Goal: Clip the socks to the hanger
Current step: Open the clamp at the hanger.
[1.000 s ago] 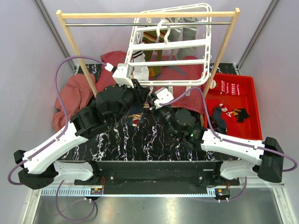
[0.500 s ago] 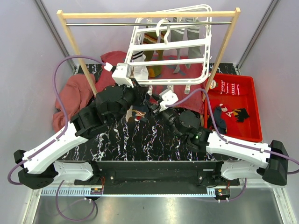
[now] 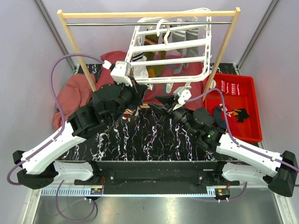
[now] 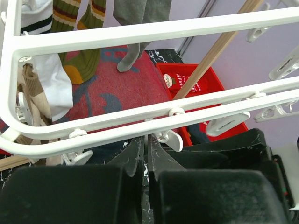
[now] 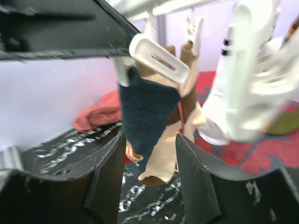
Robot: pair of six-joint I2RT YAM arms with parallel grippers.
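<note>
The white hanger (image 3: 177, 59) dangles from the wooden rail, with striped, grey and white socks (image 4: 74, 28) clipped to it. My left gripper (image 4: 145, 140) is shut with nothing in it, its tips right under the hanger's near bar (image 4: 154, 29). A navy and beige sock (image 5: 147, 109) hangs from a white clip (image 5: 158, 57) on that bar. My right gripper (image 5: 152, 154) is open, one finger on each side of the sock's lower end without touching it. From above, the left gripper (image 3: 137, 88) and right gripper (image 3: 160, 100) sit close together below the hanger.
A red bin (image 3: 247, 100) at the right holds more socks (image 3: 229, 114). Red cloths (image 3: 74, 91) lie at the back left and under the hanger. The wooden rail frame (image 3: 149, 15) spans the back, its legs on both sides.
The right gripper opened, let go of the navy and beige sock and drew back to the right. The left gripper shut. The sock now hangs from the clip.
</note>
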